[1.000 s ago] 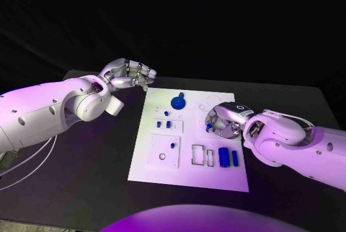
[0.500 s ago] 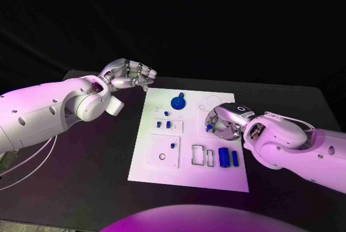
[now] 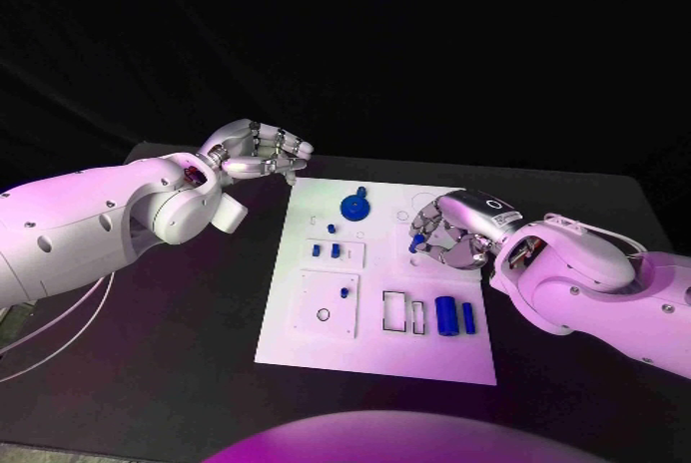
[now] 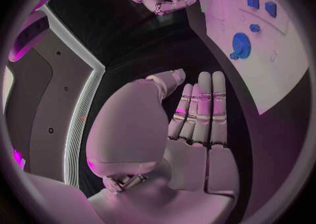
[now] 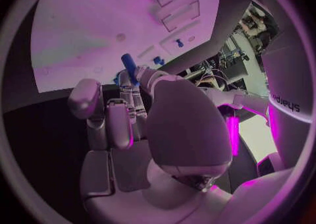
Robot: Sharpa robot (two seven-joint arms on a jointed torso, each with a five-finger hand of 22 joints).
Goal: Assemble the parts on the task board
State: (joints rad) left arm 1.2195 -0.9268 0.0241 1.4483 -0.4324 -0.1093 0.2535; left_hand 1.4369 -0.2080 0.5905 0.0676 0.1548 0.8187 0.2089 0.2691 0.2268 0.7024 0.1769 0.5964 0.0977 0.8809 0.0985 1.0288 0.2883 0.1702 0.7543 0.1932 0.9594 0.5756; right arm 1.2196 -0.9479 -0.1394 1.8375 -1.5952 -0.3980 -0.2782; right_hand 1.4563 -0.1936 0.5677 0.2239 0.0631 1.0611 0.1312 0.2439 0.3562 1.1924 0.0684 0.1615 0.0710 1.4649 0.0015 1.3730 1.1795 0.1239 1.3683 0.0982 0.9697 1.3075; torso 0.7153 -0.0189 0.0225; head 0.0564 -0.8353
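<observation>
The white task board (image 3: 377,345) lies in the middle of the black table. On it are a blue gear (image 3: 354,203), two small blue blocks (image 3: 327,249) and two blue cylinders (image 3: 456,314). My right hand (image 3: 452,233) hovers over the board's right side and pinches a small blue peg (image 3: 417,243) at its fingertips. The right wrist view shows the peg (image 5: 129,66) sticking out from that hand (image 5: 131,113) above the board (image 5: 92,23). My left hand (image 3: 260,149) stays off the board's far left corner, fingers curled, holding nothing. In the left wrist view, the left hand (image 4: 197,116) faces the board (image 4: 276,60) and gear (image 4: 240,42).
The board has rectangular slots (image 3: 401,310) near the cylinders and a raised square plate (image 3: 329,301) with a hole. Black table surface (image 3: 188,323) surrounds the board on every side. My left forearm (image 3: 101,219) stretches over the table's left part.
My right hand has lifted slightly and shifted toward the far side, still holding the peg. The left hand has not moved.
</observation>
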